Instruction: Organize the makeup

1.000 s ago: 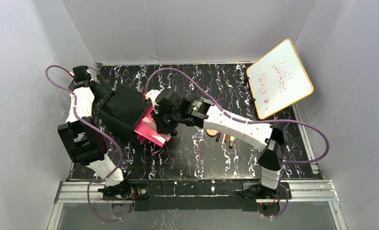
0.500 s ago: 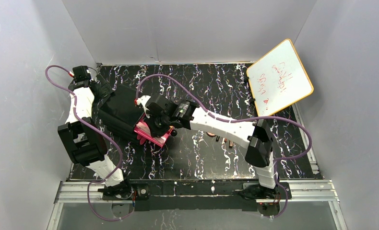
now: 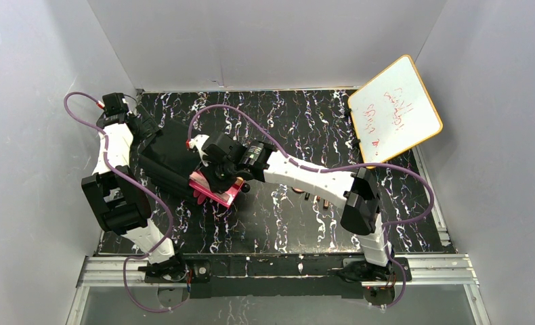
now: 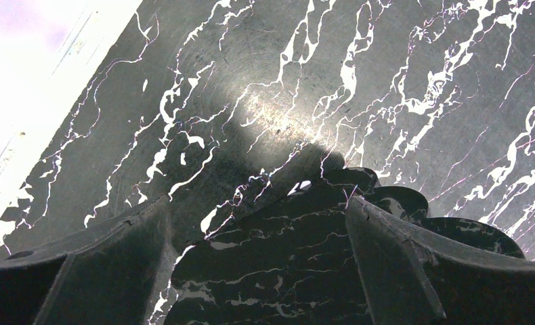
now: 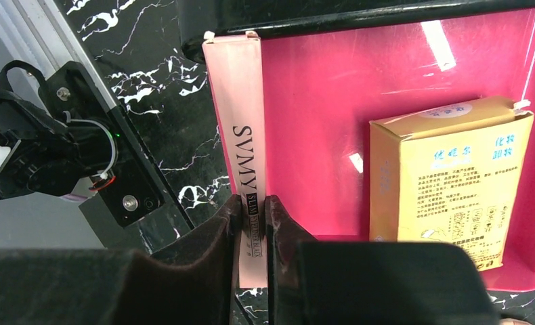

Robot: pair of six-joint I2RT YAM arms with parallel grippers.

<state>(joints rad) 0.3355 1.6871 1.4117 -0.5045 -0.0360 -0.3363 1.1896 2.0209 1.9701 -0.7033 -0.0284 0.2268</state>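
Observation:
My right gripper (image 5: 253,203) is shut on a slim pink tube box (image 5: 241,135) printed SVMY and holds it along the left wall of the open pink drawer (image 5: 319,101). A yellow boxy packet (image 5: 454,183) lies in that drawer at the right. In the top view the right gripper (image 3: 214,177) is over the drawer (image 3: 219,193) of the black box (image 3: 173,156). My left gripper (image 3: 145,132) is at the box's back left; its fingers (image 4: 387,257) stand wide apart with the glossy black box (image 4: 271,250) between them. A peach compact (image 3: 297,190) and pencils (image 3: 319,197) lie right of the drawer.
An orange-rimmed whiteboard (image 3: 395,110) leans at the back right. The marbled black table (image 3: 285,223) is walled by grey panels on three sides. The left arm's base and cable (image 5: 61,156) sit at the table's front left edge.
My right arm has reached further left and lower, bringing the pink tube box over and down into the drawer. The left arm and black box have not moved.

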